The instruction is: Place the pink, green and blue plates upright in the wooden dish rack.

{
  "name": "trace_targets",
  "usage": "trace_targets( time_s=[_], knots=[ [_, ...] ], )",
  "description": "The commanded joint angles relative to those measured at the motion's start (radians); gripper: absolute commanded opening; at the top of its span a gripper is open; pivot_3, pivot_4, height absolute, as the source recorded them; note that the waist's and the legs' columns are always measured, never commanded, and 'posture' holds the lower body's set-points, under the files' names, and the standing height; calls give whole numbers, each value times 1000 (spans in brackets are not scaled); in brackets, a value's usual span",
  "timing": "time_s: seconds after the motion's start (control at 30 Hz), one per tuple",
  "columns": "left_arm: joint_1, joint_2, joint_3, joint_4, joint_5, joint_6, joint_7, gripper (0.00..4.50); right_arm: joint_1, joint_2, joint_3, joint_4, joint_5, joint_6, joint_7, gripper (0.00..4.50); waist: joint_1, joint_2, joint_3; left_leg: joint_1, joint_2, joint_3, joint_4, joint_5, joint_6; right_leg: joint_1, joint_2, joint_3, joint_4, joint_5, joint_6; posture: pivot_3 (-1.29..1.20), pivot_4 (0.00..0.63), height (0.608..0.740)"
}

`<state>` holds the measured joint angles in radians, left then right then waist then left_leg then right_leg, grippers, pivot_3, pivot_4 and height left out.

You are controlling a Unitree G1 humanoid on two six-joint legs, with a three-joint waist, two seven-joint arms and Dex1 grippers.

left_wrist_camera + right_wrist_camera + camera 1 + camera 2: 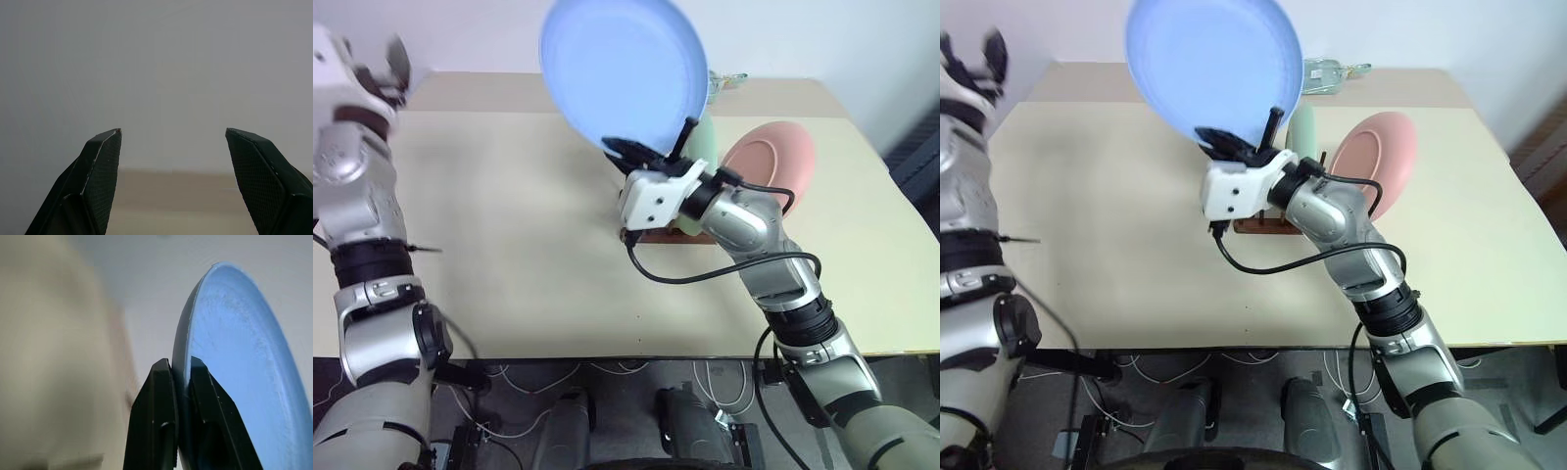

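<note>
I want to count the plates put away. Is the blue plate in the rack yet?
Not yet. The blue plate is held up in the air, pinched at its rim by the right gripper, above the wooden rack.

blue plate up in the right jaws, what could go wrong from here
1. The right gripper pinches the blue plate only at its rim, with the whole disc above the grip, so it could pivot or slip out.
2. The pink plate and green plate already stand in the wooden dish rack; lowering the blue one may knock them.
3. The left gripper is open and off to the side, too far to catch a slip.
</note>
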<state>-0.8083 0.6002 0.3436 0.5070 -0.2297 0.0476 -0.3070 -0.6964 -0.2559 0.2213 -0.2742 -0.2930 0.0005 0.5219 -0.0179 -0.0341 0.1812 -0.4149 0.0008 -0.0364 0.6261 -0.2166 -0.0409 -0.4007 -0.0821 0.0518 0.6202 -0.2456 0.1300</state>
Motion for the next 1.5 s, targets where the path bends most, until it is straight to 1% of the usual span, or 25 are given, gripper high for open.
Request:
trace_targets(
  time_s=[0.03,0.13,0.23,0.3,0.4,0.63,0.8,1.0,1.3,1.5],
  knots=[
    [182,-99,-124,-120,-33,-20,-186,3458,29,190,-140,-234,434,283,-33,0,6,1,0,1,0,0,0,0,0,2,0,0,0,0,0,0,150,732],
    [281,-163,-186,-207,-20,-14,-215,3458,65,280,-196,-328,645,481,-92,0,6,-2,0,-2,1,-1,2,0,0,1,-1,-1,0,0,-1,0,150,732],
    [348,-201,-259,-289,5,-20,-242,3458,102,347,-239,-371,801,607,-185,0,3,-2,-1,-3,2,-2,2,0,0,-2,0,-2,1,2,-4,0,150,732],
    [377,-211,-287,-341,6,-6,-257,3458,126,381,-252,-388,861,658,-255,0,2,0,-1,-2,4,-1,2,0,0,-3,0,-1,2,2,-6,0,150,732],
    [402,-220,-299,-364,-6,3,-282,3458,159,434,-267,-403,933,713,-366,0,-3,2,-1,-2,5,1,0,0,0,-5,0,-1,2,1,-8,0,150,732],
    [407,-222,-310,-388,-13,24,-316,3458,172,439,-271,-403,1066,740,-495,0,-2,2,-1,-2,6,2,0,0,0,-7,2,-1,4,1,-8,0,150,732],
    [413,-223,-317,-398,-8,28,-328,3458,175,421,-256,-399,1128,737,-544,0,-2,2,-1,-2,6,3,0,0,0,-7,2,-1,4,1,-7,0,150,732],
    [419,-225,-323,-412,-10,32,-338,3458,192,435,-275,-352,1190,726,-631,0,-2,2,-1,-2,6,3,0,0,0,-7,3,-1,4,1,-7,0,150,732],
    [432,-229,-326,-444,-27,51,-369,3458,137,422,-339,-199,1208,703,-751,0,-2,2,-1,-2,6,3,0,0,0,-7,3,-1,4,1,-8,0,150,732],
    [429,-239,-329,-442,-24,48,-364,3458,94,379,-340,-143,1197,725,-765,0,-1,3,0,-2,6,3,0,0,0,-7,3,-1,4,1,-8,0,150,732]
  ],
)
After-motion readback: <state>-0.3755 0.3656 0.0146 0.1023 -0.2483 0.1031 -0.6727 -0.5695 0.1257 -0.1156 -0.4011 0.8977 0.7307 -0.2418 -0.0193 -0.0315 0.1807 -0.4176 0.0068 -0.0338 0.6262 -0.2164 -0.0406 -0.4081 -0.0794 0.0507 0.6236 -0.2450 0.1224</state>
